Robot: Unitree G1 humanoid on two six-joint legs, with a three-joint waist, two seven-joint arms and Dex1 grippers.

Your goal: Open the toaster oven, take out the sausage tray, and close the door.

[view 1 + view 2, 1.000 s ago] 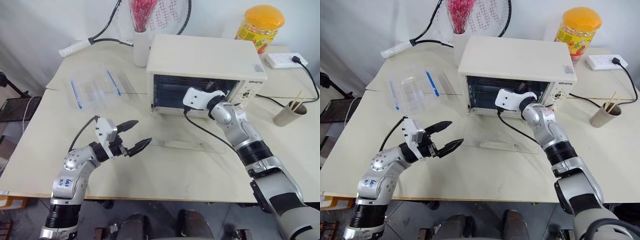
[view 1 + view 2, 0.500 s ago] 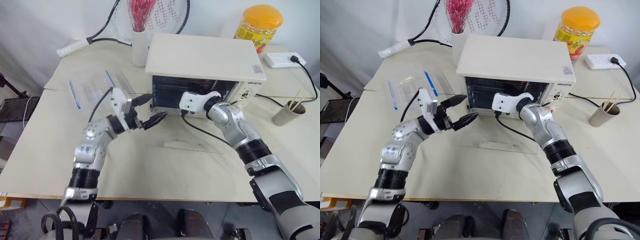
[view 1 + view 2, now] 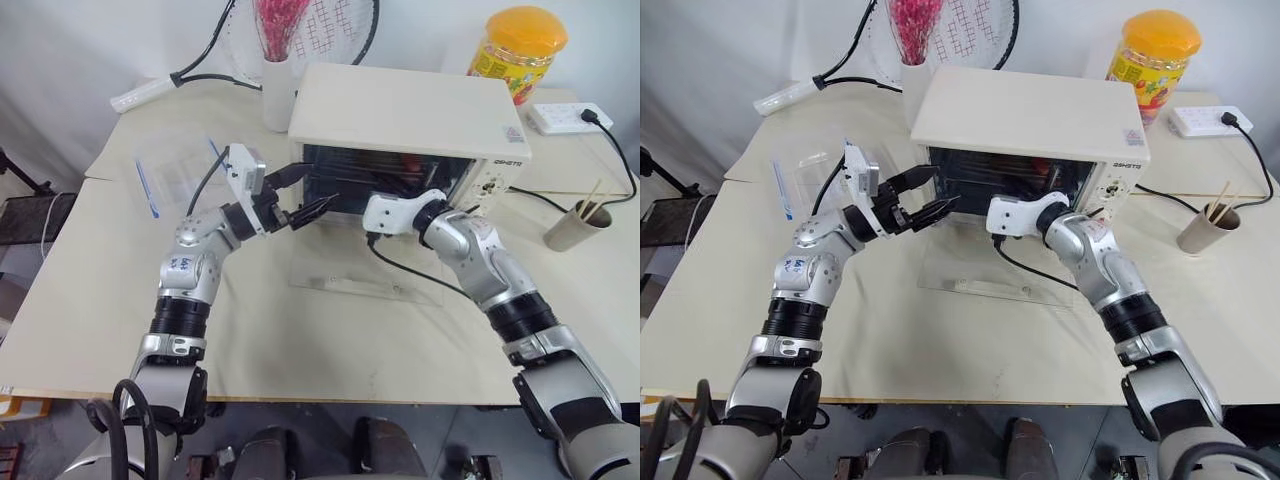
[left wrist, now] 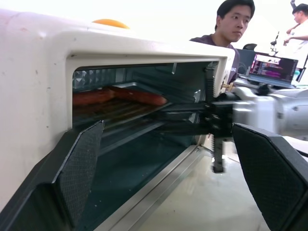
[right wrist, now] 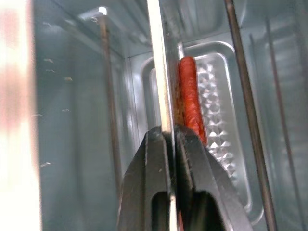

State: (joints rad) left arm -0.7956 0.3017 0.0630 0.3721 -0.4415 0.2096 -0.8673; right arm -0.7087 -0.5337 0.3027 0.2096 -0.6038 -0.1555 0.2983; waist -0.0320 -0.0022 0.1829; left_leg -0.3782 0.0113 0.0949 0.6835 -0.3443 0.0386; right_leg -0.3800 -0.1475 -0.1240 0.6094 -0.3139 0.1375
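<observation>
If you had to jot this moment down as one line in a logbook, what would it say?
door: open flat | right gripper: jaws shut on sausage tray rim inside toaster oven | left gripper: jaws open at the opening

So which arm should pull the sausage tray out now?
Right: the right gripper is shut on the sausage tray's rim inside the toaster oven. The left gripper hovers open at the mouth.

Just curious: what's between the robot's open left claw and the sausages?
Nothing: the left wrist view shows bare oven mouth between the left gripper and the sausage tray.
</observation>
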